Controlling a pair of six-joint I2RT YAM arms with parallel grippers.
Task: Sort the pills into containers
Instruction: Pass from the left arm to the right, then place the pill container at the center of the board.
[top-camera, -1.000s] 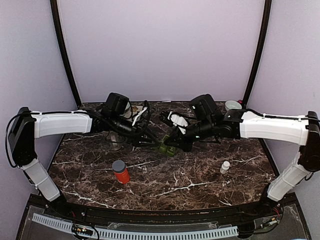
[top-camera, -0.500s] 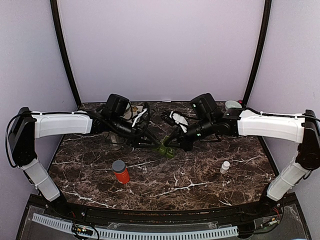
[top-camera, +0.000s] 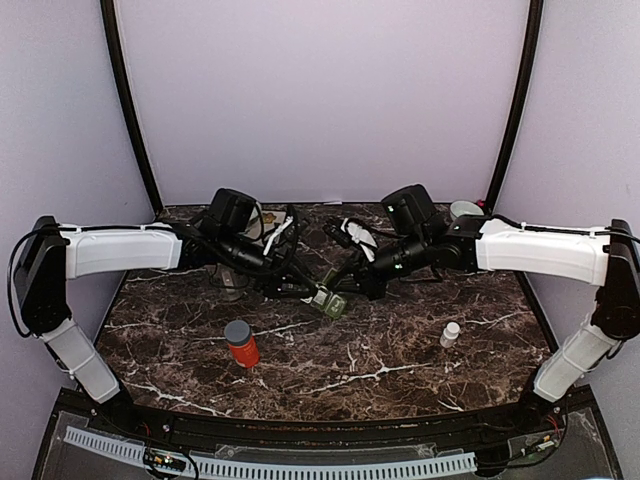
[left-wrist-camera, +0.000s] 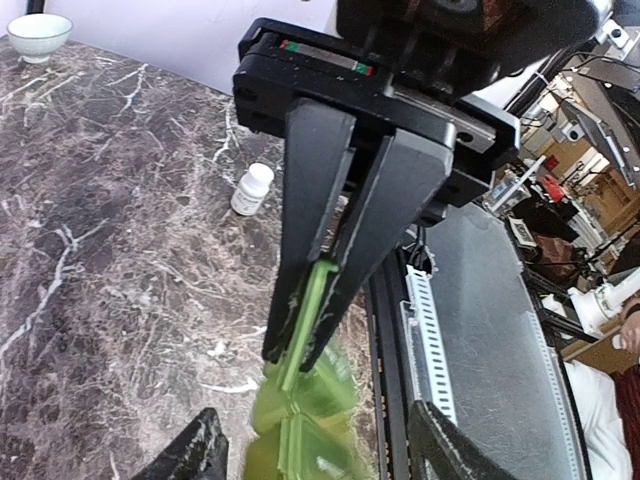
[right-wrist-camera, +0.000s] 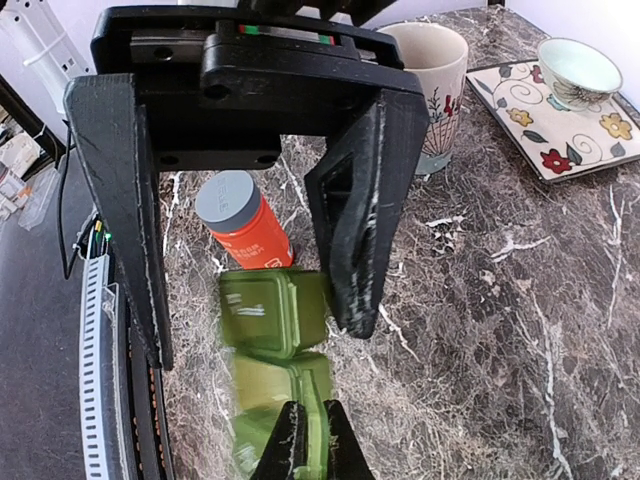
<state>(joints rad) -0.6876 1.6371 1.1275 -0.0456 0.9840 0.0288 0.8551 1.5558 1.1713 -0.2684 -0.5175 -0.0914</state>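
Right fingers (left-wrist-camera: 315, 200) are pinching shut on the green pill organizer (right-wrist-camera: 275, 310) lid; left fingers (right-wrist-camera: 120, 220) are standing apart, straddling its body.

The desk (top-camera: 400, 350) looks like dark polished marble with white veins and a faint gloss. The pill box (right-wrist-camera: 275, 310) is shiny translucent green plastic, while the left tool (right-wrist-camera: 255, 345) and right tool (left-wrist-camera: 295, 360) are matt black plastic, scuffed pale along the edges. The bottle (top-camera: 241, 345) at near left is glossy orange plastic under a matt grey cap, and the cup (right-wrist-camera: 435, 80) is smooth glazed ceramic.

Marble(?) tbl (top-camera: 400, 370): orange btl (top-camera: 240, 344), vial (top-camera: 451, 334)
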